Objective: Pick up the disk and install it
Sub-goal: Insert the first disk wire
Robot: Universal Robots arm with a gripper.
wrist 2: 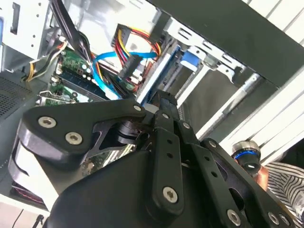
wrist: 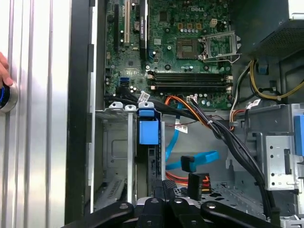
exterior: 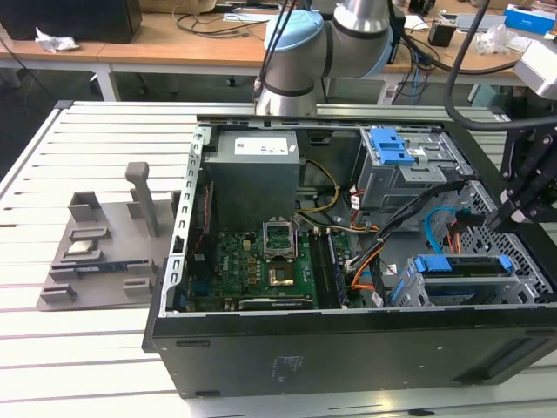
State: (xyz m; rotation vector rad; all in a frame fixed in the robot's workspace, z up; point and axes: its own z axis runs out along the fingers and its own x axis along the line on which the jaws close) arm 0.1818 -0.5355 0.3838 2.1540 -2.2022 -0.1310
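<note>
Silver-grey hard disk in blue plastic carrier frame (exterior: 457,266) stands on edge, slotted into grey metal drive cage (exterior: 522,280) at corner of open black computer case (exterior: 348,348), exterior view's right; looks seated. Black gripper (exterior: 498,219) hovers near above it, jaws together, gripping nothing.

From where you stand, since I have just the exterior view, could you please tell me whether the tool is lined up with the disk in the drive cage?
Observer: In the first wrist view the tool sits directly in line with the disk, seen edge-on in the drive cage.
Operator: Thank you. Is anything loose beside it?
Observer: A black connector on a blue cable lies in the bay next to the disk and appears unplugged.
Operator: Is anyone close by?
Observer: In both wrist views a hand is right at a round blue-ringed button on the slatted table beside the case.
</note>
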